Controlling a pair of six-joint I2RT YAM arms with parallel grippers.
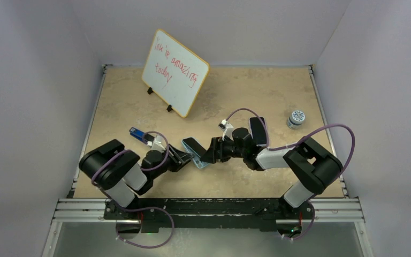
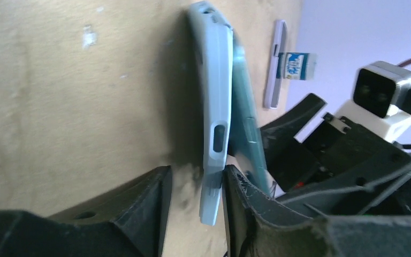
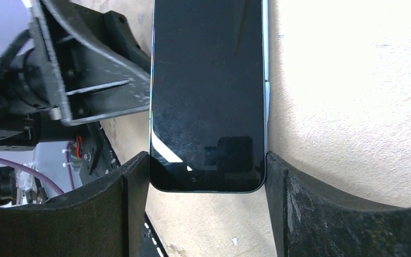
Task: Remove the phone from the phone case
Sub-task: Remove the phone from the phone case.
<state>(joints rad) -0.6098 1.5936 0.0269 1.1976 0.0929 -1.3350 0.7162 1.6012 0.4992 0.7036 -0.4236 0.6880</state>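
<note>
The phone (image 3: 207, 96) is held above the tabletop (image 1: 257, 91), roughly midway between the left and right edges and closer to the near edge than the far one. Its black screen faces the right wrist camera. The right gripper (image 3: 207, 160) is closed on it, with 1 finger pressed to each long side near 1 end of the handset. A thin strip of pale blue shows along 1 side of the phone there.

The pale blue phone case (image 2: 217, 107) sits directly behind the phone. In the left wrist view its side wall bows away from the phone's edge along part of its length, so the 2 are partly peeled apart but not separate. The left gripper (image 2: 197, 174) straddles the end of the case with its jaws partly open. 1 finger touches the case and a gap shows on the other side, so it does not look like a firm clamp.

I judge the task to be mid-way: the shell is loosened, but the phone has yet to come fully free and be set apart.

Further out, a blue object (image 1: 137, 133) lies toward the left edge, a whiteboard (image 1: 175, 72) stands near the far-left corner, and a small jar (image 1: 296, 119) sits by the right edge.
</note>
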